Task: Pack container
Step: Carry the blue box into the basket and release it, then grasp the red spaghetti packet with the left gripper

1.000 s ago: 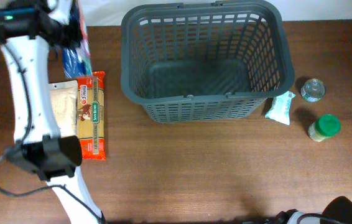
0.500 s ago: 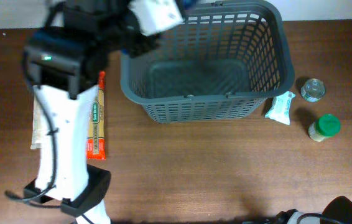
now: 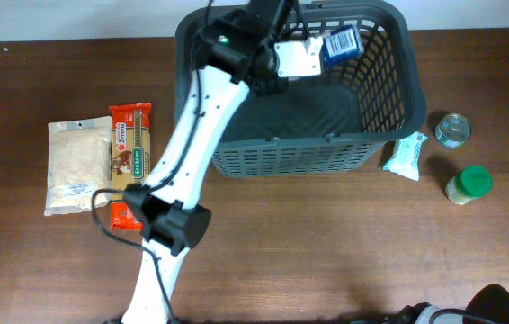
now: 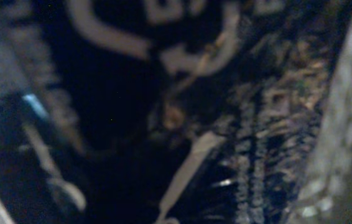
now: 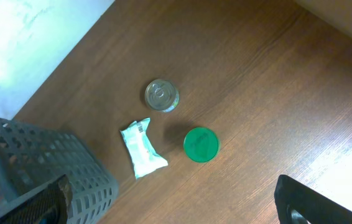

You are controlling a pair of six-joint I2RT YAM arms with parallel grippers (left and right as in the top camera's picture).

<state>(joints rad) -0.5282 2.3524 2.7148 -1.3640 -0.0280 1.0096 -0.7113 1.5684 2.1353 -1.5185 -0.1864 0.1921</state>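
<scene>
The container [image 3: 272, 140], a large dark grey slotted basket, stands at the back middle of the table. My left gripper [image 3: 321, 50] hangs over the back middle of its inside, shut on a blue packet [image 3: 341, 41] with white print. In the left wrist view this dark blue packet [image 4: 101, 93] fills the blurred frame and the fingers cannot be made out. My right gripper [image 5: 176, 211] is open and high above the table, right of the container's corner [image 5: 14, 162], with nothing between its fingers.
Left of the container lie an orange pasta pack [image 3: 130, 166] and a pale rice bag [image 3: 76, 166]. To its right are a teal packet [image 3: 407, 155], a small tin [image 3: 452, 130] and a green-lidded jar [image 3: 468, 184].
My left arm has swung from the table's far left to over the container, carrying the blue packet. The right gripper has stayed put.
</scene>
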